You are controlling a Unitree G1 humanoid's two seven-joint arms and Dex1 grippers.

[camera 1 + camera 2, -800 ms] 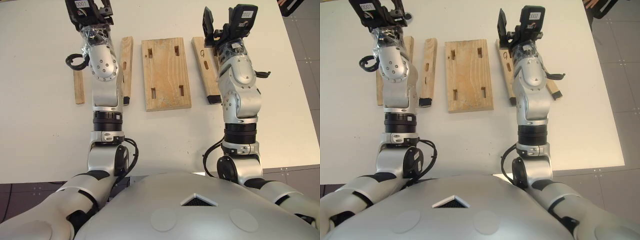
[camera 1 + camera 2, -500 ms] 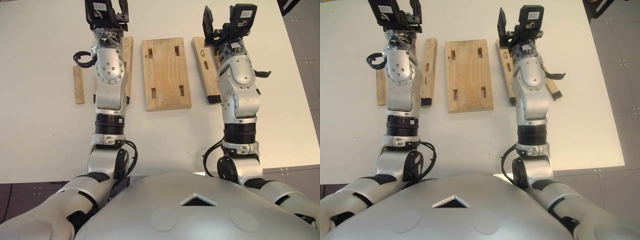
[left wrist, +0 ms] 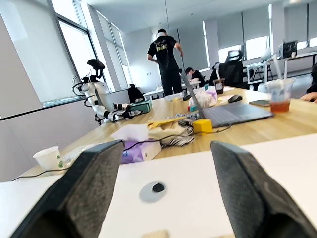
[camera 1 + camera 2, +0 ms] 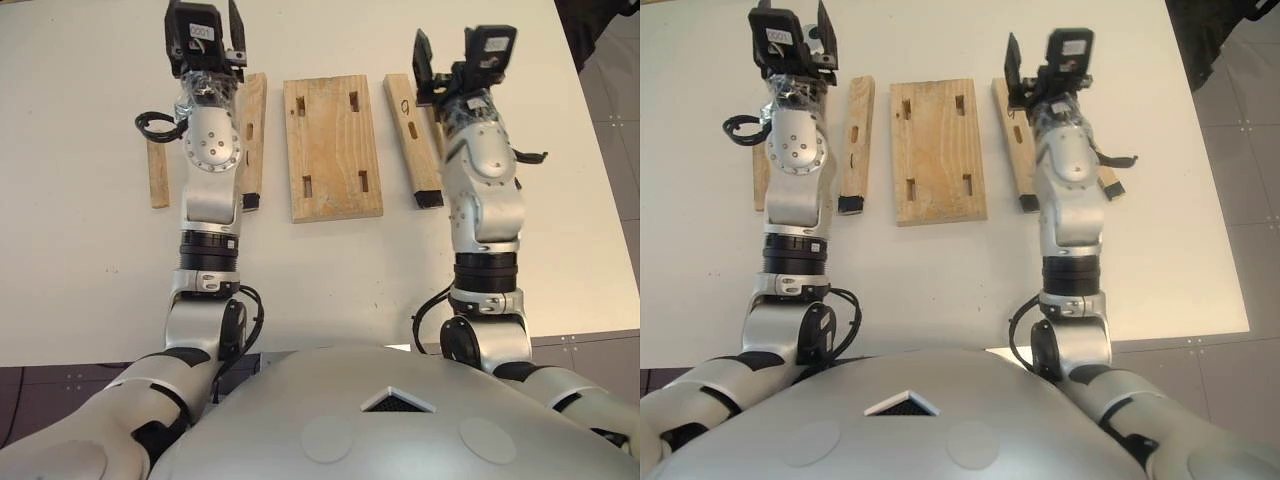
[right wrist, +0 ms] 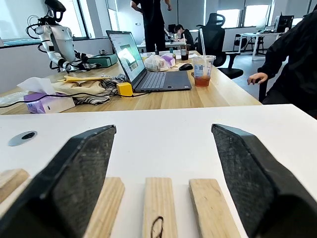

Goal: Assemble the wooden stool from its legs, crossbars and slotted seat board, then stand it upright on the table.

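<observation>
Left arm swung in from the left side of the bench (image 4: 80, 250). We now have the left pincer (image 4: 205, 14) just beside the far end of the left leg (image 4: 256, 110), fingers spread. Right pincer (image 5: 163, 130) is also open. Seat board (image 4: 331, 147) lies flat between the arms. In the right wrist view we see three wood pieces (image 5: 159, 208) side by side below that pincer; in the head views the right arm covers some.

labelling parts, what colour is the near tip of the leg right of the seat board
Black, on an otherwise pale wooden leg; the left eye view shows it best.
</observation>
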